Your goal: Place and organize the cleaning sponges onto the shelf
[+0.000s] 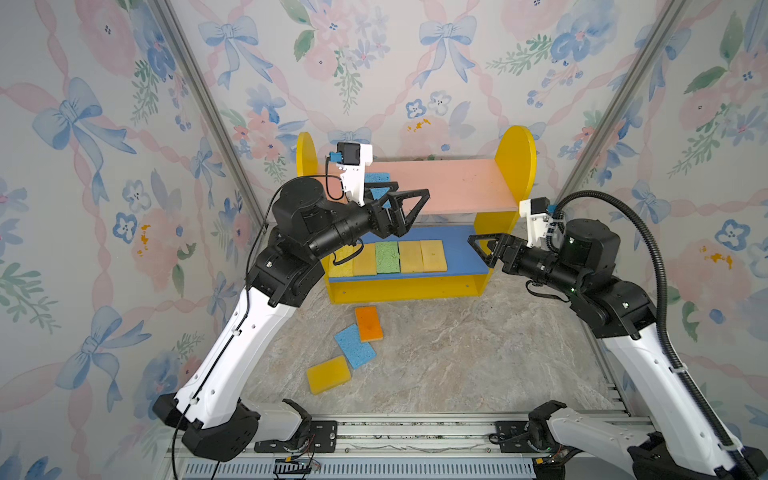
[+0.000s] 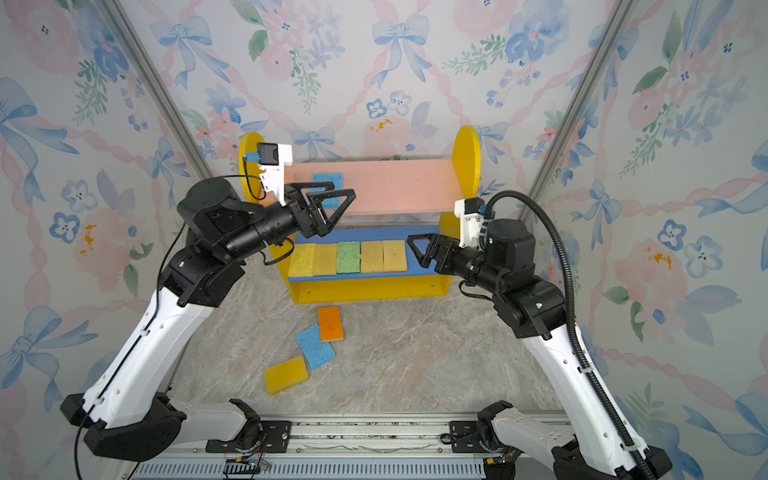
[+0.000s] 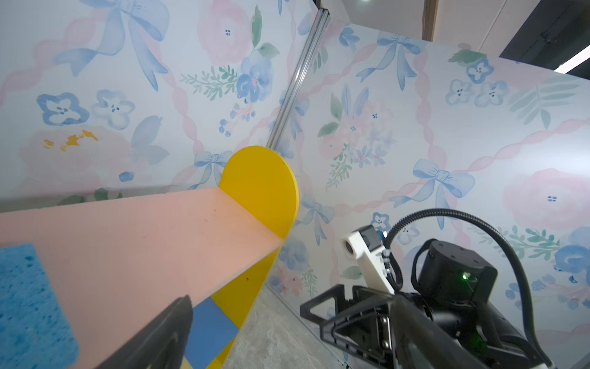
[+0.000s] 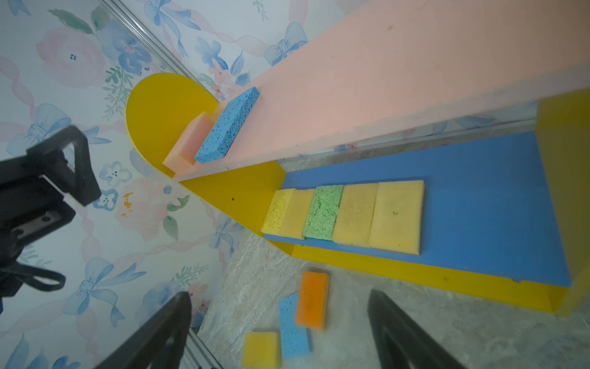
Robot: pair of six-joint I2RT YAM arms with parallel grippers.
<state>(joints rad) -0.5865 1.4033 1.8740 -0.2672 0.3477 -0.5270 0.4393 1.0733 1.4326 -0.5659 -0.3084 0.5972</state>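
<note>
The shelf (image 1: 457,187) (image 2: 395,187) stands at the back. On its pink upper board, at the left end, lie a pink sponge (image 4: 188,143) and a blue sponge (image 1: 376,178) (image 3: 28,303). Several yellow and tan sponges flank a green sponge (image 1: 387,257) (image 4: 322,212) in a row on the blue lower board. On the table lie an orange sponge (image 1: 368,323), a blue one (image 1: 354,345) and a yellow one (image 1: 329,374). My left gripper (image 1: 415,210) (image 3: 293,335) hovers open at the upper board's front edge. By the shelf's right end, my right gripper (image 1: 478,251) (image 4: 277,319) is open and empty.
Flowered walls (image 1: 124,166) close in the left, right and back sides, with metal corner posts (image 1: 208,108). A rail (image 1: 415,432) carrying both arm bases runs along the table's front edge. The marbled tabletop (image 1: 478,353) lies bare to the right of the loose sponges.
</note>
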